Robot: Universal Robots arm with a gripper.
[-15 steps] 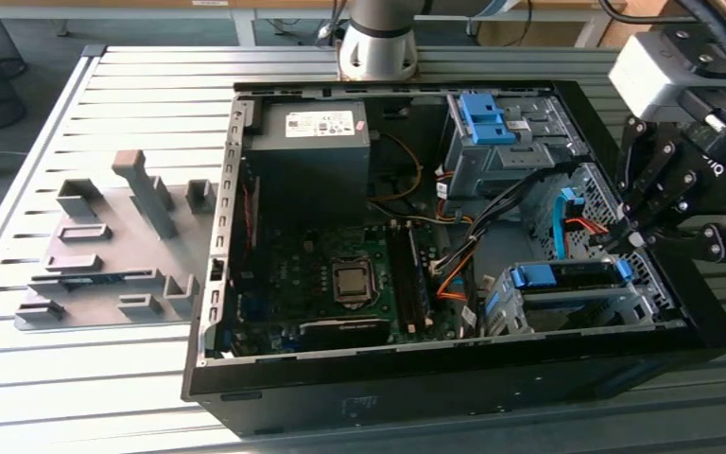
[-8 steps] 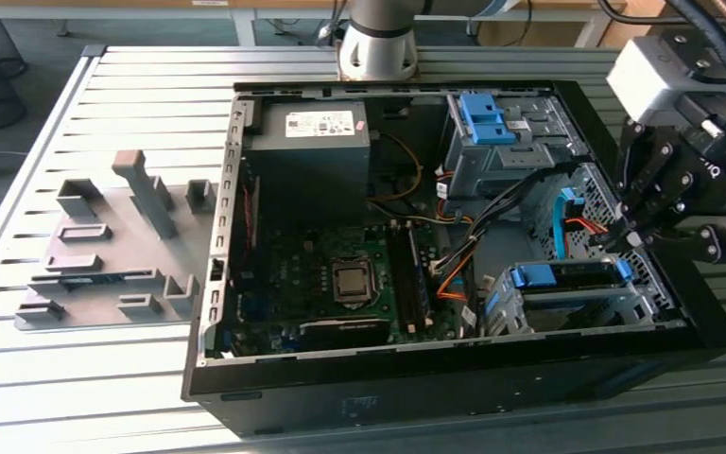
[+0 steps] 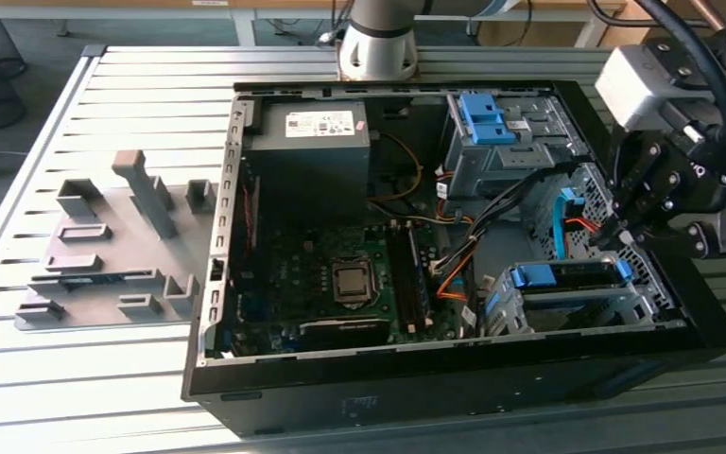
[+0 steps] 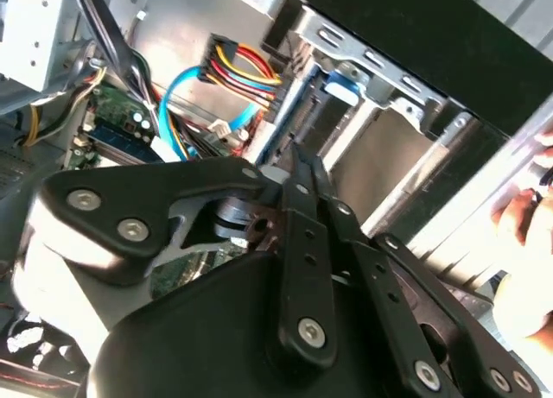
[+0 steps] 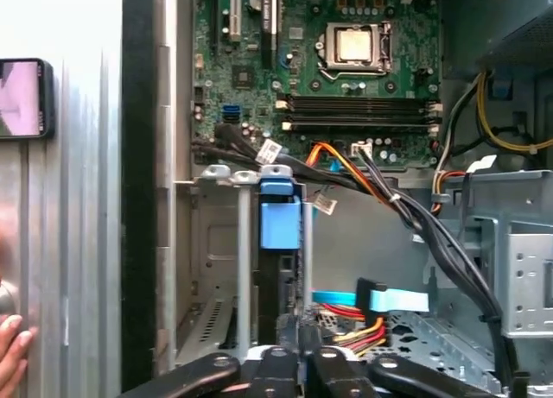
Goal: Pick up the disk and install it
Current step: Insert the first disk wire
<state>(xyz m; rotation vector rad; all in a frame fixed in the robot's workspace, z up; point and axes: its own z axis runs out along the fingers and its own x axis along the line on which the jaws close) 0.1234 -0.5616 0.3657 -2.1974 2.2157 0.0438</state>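
A slatted metal table (image 3: 111, 85) is seen in the exterior view, and an open black computer case (image 3: 464, 388) is laid flat on it. A grey power-supply box (image 3: 313, 161) is fixed inside the case, beside the motherboard (image 3: 337, 274).

A grey drive bay (image 3: 514, 307) is set at the case's near corner, toward the exterior view's right. The disk (image 3: 555, 276) is seated in this bay. Its blue carrier tab (image 5: 279, 218) is seen edge-on in the first wrist view.

The gripper (image 3: 624, 235) is held just above the bay, near the disk. Its jaws are drawn together and nothing is seen between them.

A black cable bundle (image 5: 432, 234) and coloured power wires (image 4: 246, 70) are draped close to the gripper. These could be snagged or pulled loose if the arm is moved sideways.

A person's hand (image 5: 10, 346) is seen just outside the case wall, and it could be struck by the arm. If the disk is not fully home in the bay, it could be left unlatched.
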